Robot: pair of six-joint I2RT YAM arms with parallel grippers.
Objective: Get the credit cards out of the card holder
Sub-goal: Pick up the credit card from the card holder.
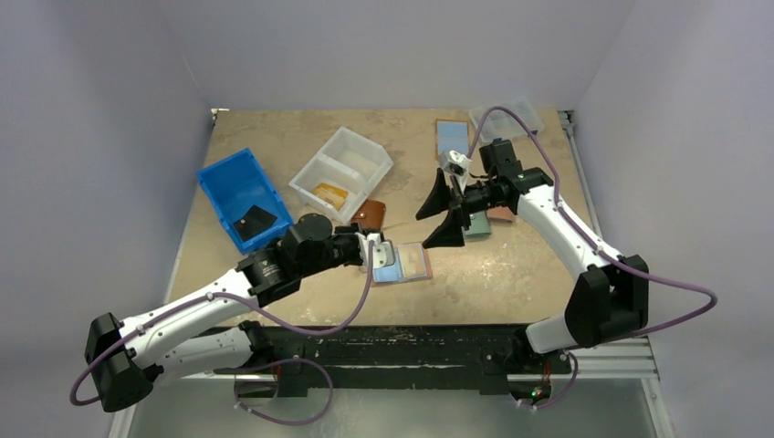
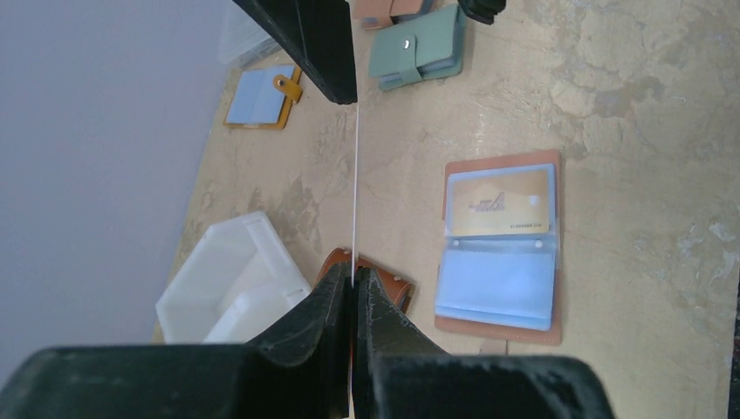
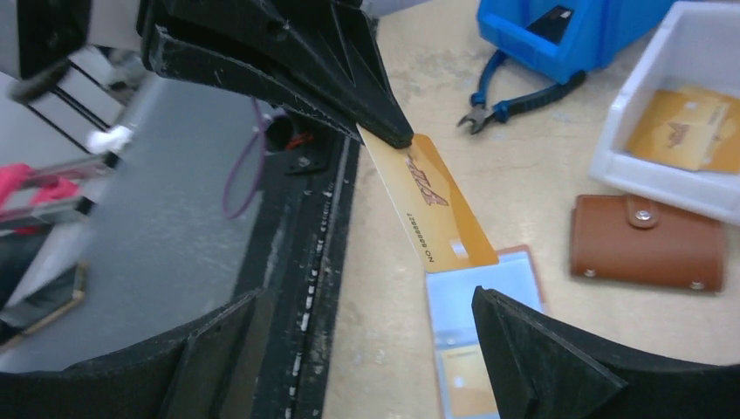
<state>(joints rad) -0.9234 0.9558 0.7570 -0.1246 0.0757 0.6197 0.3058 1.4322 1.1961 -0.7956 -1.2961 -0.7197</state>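
Since the left end effector is clamped on one gold card, long axis aimed at the wide-open right end effector, that arm's nearest; a second card sits in the holder on the tabletop.

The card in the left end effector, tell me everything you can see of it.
The card is a thin, flat, gold-orange rectangle, glossy like plastic, with a dark script logo and a row of small printed characters. The shut left end effector pinches one short end. The rest sticks out free, tilted, above the table near the open card holder. Nothing else appears to touch it.
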